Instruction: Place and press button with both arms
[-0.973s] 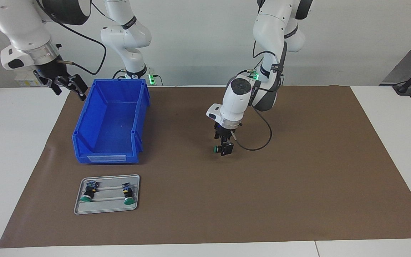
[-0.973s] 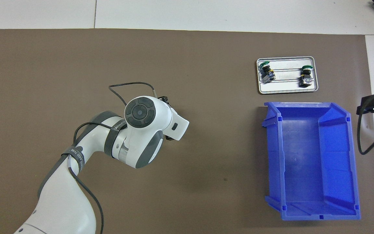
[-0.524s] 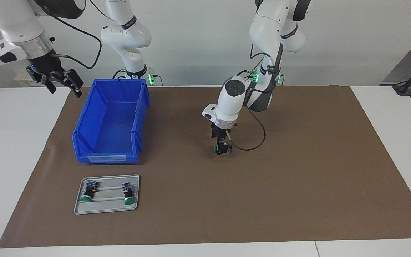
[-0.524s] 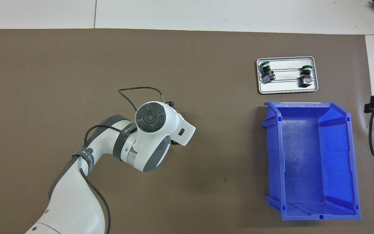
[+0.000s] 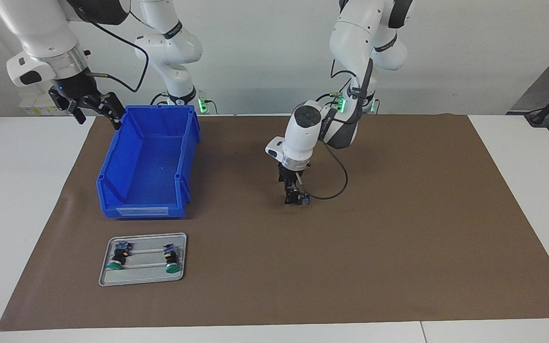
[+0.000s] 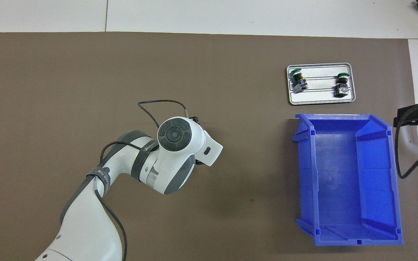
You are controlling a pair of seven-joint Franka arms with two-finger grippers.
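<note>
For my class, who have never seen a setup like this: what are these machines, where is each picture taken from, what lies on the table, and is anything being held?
Two white robot arms work at a table. One picture faces them; the other looks down from above their end. On the brown mat sit a blue bin and a metal tray with two green-capped buttons. The left gripper, low over the mat's middle, holds a third button. The right gripper hangs beside the bin, holding nothing.

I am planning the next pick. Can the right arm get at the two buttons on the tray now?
Probably yes. The right gripper hangs by the blue bin; the buttons lie uncovered on the tray, with nothing above them.
</note>
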